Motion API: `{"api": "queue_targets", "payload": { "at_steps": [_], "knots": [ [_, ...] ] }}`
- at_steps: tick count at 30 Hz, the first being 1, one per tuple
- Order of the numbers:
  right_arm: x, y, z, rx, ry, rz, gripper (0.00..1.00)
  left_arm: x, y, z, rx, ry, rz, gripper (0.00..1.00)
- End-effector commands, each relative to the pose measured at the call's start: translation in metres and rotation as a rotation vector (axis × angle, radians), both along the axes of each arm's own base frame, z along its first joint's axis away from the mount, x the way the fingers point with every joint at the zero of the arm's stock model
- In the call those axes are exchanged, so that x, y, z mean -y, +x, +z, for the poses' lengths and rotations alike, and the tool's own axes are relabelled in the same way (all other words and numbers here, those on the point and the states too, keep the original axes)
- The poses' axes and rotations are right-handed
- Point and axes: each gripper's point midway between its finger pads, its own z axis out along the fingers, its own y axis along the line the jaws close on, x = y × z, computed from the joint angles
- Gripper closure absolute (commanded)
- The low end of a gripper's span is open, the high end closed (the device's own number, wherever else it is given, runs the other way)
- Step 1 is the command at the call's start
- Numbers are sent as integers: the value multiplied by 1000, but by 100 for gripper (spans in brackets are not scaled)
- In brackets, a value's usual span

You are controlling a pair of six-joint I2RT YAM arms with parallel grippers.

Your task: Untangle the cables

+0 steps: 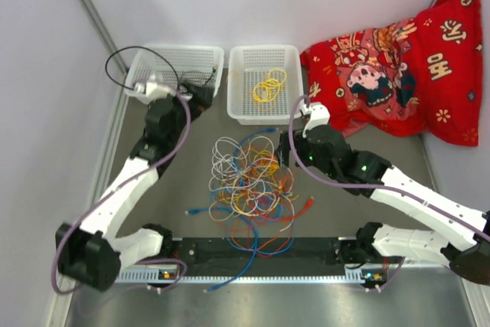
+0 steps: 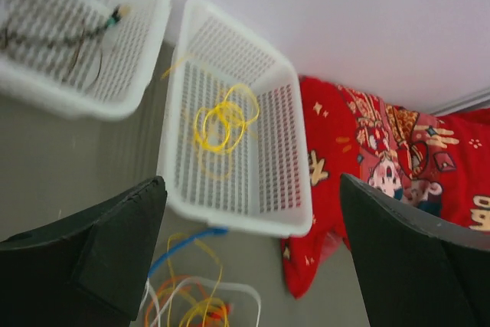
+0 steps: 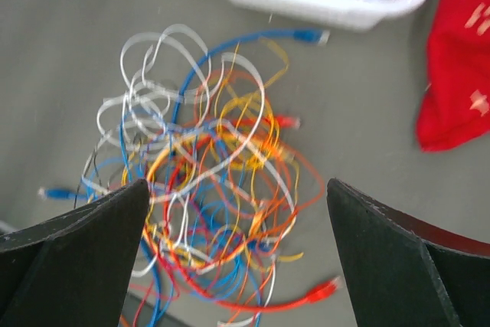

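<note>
Right jaws gape wide, empty, over the tangled cables (image 3: 214,174); left jaws gape wide, empty, beside a white basket (image 2: 230,216).

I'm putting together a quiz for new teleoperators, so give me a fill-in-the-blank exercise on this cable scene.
1. The coiled cable in the right basket is ___.
2. The tangled cables lie loose on the ___, not in a basket.
3. The left gripper and right gripper both have their jaws ___.
4. Beside the right basket lies a ___ printed cloth.
Missing words: yellow; table; open; red.
</note>
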Motion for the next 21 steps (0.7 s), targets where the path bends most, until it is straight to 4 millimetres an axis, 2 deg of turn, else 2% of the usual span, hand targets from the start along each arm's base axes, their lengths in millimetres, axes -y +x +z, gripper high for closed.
{"api": "queue_targets", "payload": {
  "at_steps": [1, 2, 3, 4, 6, 7, 9, 10, 12, 13, 14, 16, 17, 18, 21],
  "knots": [
    [-11, -20, -17, -89, 130, 47, 1, -18, -40, -28, 19, -240, -76, 1],
    [-15, -22, -19, -93, 155, 64, 1, -10, -48, -30, -13, -212, -134, 1],
    [-15, -24, -24, -107, 159, 60, 1, -8, -58, -58, -132, -129, -156, 1],
    [-14, -26, -36, -127, 145, 59, 1, -3, -61, -55, -146, -114, -181, 1],
    [-15, -29, -49, -157, 115, 78, 2, 1, -75, -80, -268, -89, -210, 1],
    [-17, -31, -58, -178, 95, 91, 3, -2, -85, -99, -342, -89, -193, 1],
    [-28, -39, -60, -193, 109, 169, 6, -10, -92, -116, -411, -140, -117, 1],
    [-33, -48, -63, -211, 132, 218, 7, -16, -104, -133, -466, -158, -77, 1],
    [-43, -54, -57, -190, 186, 271, 8, -22, -114, -145, -516, -215, -5, 1],
    [-44, -58, -60, -196, 188, 286, 8, -37, -116, -146, -501, -218, 89, 1],
    [-46, -61, -61, -194, 186, 297, 9, -45, -125, -157, -549, -212, 143, 1],
    [-52, -69, -65, -199, 152, 339, 8, -57, -127, -151, -525, -221, 209, 1],
    [-54, -70, -75, -223, 114, 349, 8, -62, -132, -154, -548, -217, 237, 1],
    [-57, -76, -80, -232, 79, 372, 7, -63, -131, -152, -545, -223, 250, 1],
    [-55, -70, -95, -250, -15, 325, 4, -63, -127, -147, -544, -205, 251, 1]
  ]
}}
